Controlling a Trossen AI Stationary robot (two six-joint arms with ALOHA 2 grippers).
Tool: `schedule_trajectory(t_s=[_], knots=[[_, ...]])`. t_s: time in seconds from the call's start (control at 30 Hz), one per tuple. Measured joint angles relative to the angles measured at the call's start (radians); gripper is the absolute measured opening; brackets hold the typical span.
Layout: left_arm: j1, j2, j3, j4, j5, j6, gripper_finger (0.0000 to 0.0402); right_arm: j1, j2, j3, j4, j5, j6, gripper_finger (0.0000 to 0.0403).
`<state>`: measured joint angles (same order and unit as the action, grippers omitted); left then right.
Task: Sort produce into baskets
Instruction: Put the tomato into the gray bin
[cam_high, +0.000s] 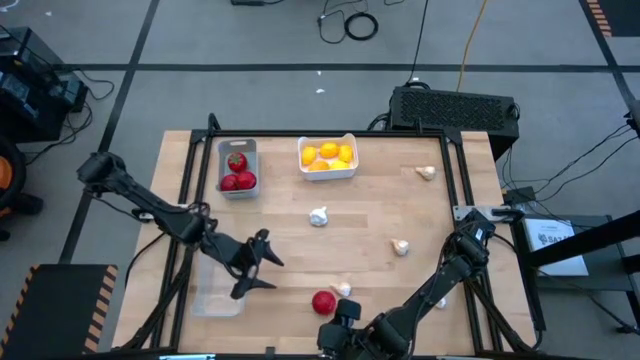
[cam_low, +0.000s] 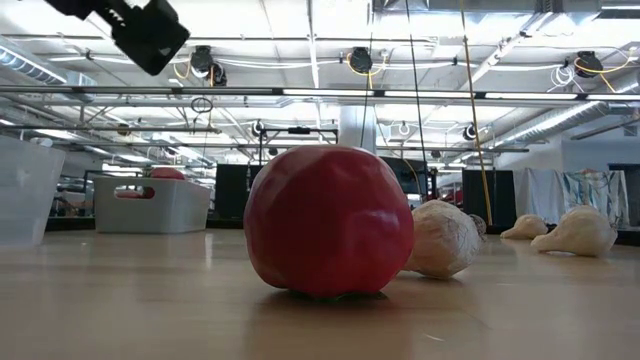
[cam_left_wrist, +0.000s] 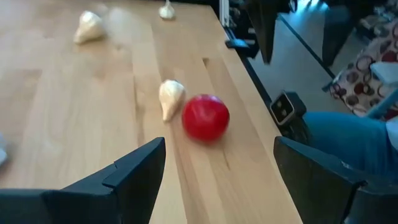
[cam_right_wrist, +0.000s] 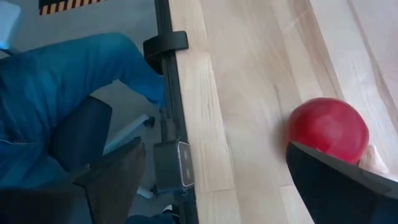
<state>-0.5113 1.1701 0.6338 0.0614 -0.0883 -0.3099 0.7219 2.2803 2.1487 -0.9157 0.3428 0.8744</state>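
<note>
A red tomato (cam_high: 323, 301) lies on the table near its front edge, with a white garlic bulb (cam_high: 343, 289) right beside it. Both show in the low view, tomato (cam_low: 328, 220) and garlic (cam_low: 440, 238). My left gripper (cam_high: 258, 265) hovers open to the left of the tomato (cam_left_wrist: 205, 117), and its fingers point toward it. My right gripper (cam_high: 340, 325) is open and empty at the front edge, just in front of the tomato (cam_right_wrist: 328, 129). The grey basket (cam_high: 237, 150) holds tomatoes. The white basket (cam_high: 328, 174) holds lemons. The clear basket (cam_high: 218, 295) stands at the front left.
Loose garlic bulbs lie at mid-table (cam_high: 319, 216), right of centre (cam_high: 400, 246) and far right (cam_high: 426, 172). A black frame rail (cam_right_wrist: 163, 74) runs along the table's front edge. A person's blue-clad leg (cam_right_wrist: 56, 81) is just beyond that edge.
</note>
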Motion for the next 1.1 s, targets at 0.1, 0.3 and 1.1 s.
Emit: schedule_trajectory(t_s=[0.1,0.3,1.1], knots=[[-0.019,0.017,0.000,-0.002,0.000,0.000,0.0306,0.000,0.000,0.000,0.000,0.004,0.001,0.0375],[-0.034,0.035,0.000,-0.004,-0.003,0.001,0.0306,0.000,0.000,0.000,-0.003,0.078,-0.007,0.0375],[-0.023,-0.059,0.001,-0.222,-0.079,0.062,0.0306,-0.127,0.000,-0.062,-0.020,0.116,-0.291,0.0375]])
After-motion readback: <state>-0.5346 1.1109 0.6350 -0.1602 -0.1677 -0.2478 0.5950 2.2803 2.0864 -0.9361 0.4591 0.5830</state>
